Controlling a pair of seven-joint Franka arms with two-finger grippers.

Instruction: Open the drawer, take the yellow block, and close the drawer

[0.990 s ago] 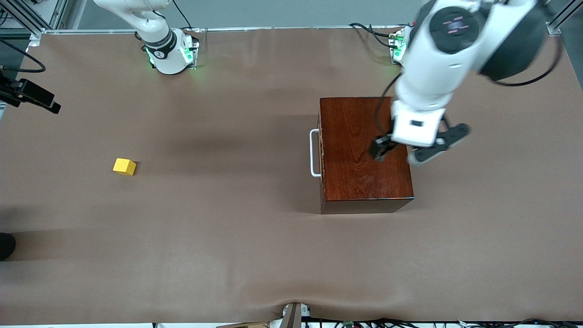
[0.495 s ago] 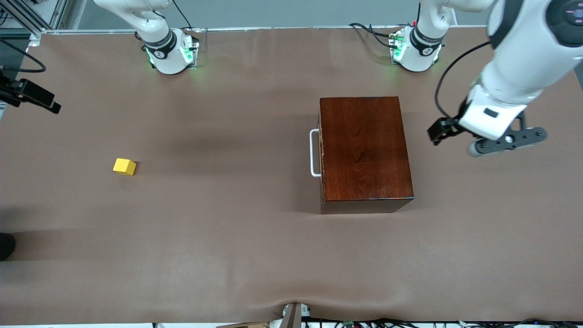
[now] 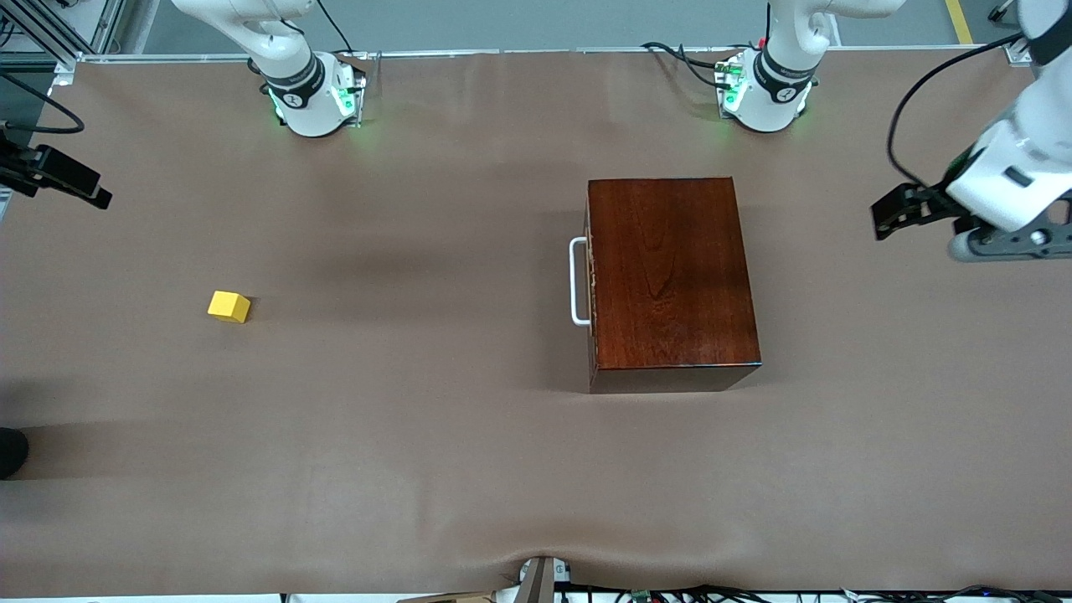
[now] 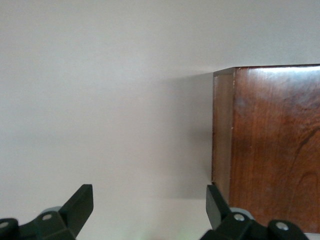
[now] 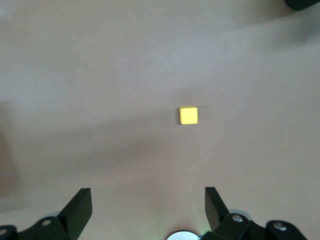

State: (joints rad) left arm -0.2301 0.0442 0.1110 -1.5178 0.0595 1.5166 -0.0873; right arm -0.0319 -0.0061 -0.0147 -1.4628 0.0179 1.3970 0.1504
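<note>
My left gripper [image 4: 150, 210] hangs empty, fingers apart, beside the box [image 3: 670, 280]; right gripper [image 5: 148, 207] likewise over the yellow block [image 3: 229, 306]. Drawer [image 3: 589, 280] shut.

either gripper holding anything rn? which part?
Nothing held. Left gripper open over bare table beside the wooden box; right gripper open above the yellow block, not touching.

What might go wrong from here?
The drawer looks shut and the yellow block lies on the table toward the right arm's end, so little seems left to spoil. The left gripper, open, hangs close beside the wooden box; a careless swing might bump it. The right gripper, open, is over the block.
</note>
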